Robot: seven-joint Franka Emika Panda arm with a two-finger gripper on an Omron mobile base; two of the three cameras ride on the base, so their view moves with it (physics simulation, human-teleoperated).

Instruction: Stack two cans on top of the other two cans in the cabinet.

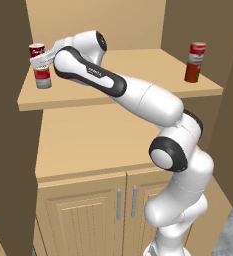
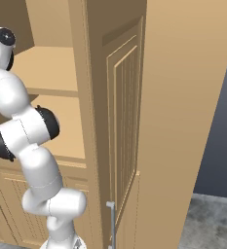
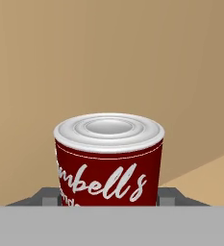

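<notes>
Two cans are already stacked at the shelf's right end (image 1: pixel 194 62). At the left end, the labelled can (image 3: pixel 108 161) is clenched in the gripper (image 3: pixel 108 198) above a red-and-grey can (image 1: pixel 43 77); an off-centre release could topple both.

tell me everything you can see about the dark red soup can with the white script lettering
The dark-red labelled can is a small upright tin with a ribbed silvery lid and white cursive lettering on a glossy dark red label, a thin white line under the rim. The hand view shows it between the gripper's dark jaws, which are shut on its sides. In the left base view the same can is held in the gripper at the shelf's left end above a red-and-grey can.
</notes>
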